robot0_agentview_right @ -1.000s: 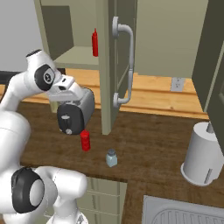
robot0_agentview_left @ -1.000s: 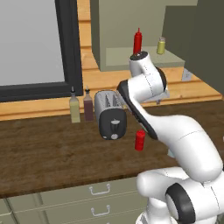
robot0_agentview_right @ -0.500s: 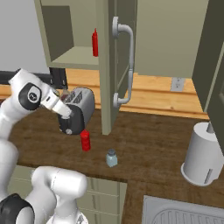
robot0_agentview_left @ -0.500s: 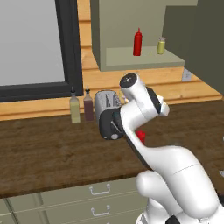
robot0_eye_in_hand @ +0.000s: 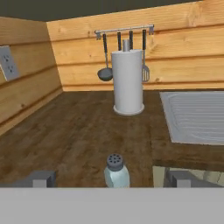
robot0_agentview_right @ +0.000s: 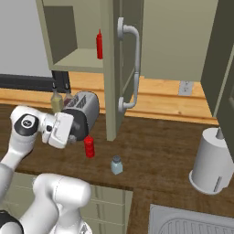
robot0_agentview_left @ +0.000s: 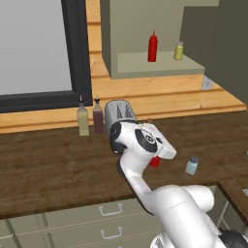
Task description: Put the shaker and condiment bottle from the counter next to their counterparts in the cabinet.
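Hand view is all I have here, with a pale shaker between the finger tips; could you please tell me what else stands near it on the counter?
Observer: A short red bottle stands on the counter just beside the shaker, apart from it.
Operator: Thanks. Is the cabinet open for the drop?
Observer: Yes, the cabinet stands open, and a tall red bottle and a yellowish shaker sit on its shelf.
Operator: Anything behind the arm?
Observer: A toaster and two dark-spouted bottles stand at the wall.
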Available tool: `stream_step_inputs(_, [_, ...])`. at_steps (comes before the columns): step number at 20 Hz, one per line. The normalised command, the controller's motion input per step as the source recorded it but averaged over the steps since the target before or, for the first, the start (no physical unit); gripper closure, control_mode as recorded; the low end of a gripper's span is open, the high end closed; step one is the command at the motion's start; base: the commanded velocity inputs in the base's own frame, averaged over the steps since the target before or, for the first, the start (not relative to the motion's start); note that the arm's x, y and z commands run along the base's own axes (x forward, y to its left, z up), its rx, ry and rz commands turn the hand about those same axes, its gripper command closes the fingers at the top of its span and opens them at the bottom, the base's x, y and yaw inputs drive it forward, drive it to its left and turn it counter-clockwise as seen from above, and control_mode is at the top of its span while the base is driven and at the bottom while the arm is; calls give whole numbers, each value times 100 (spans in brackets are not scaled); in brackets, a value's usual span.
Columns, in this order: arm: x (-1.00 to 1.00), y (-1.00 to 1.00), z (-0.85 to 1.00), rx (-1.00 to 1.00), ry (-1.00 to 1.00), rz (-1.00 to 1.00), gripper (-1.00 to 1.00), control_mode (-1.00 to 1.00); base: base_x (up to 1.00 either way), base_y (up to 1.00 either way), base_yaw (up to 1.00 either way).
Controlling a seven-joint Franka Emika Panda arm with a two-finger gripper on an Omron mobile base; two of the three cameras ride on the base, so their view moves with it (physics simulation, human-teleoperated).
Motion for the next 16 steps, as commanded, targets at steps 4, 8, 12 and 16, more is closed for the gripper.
stream_step_inputs(4, [6, 17, -6, -1, -4, -24, -100, -100, 0, 0, 0])
stream_step_inputs(8, [6, 0, -4, 0, 0, 0, -100, -100, 0, 0, 0])
stream_step_inputs(12, [44, 1, 0, 0, 0, 0, -100, -100, 0, 0, 0])
stream_step_inputs(16, [18, 1, -14, 0, 0, 0, -100, -100, 0, 0, 0])
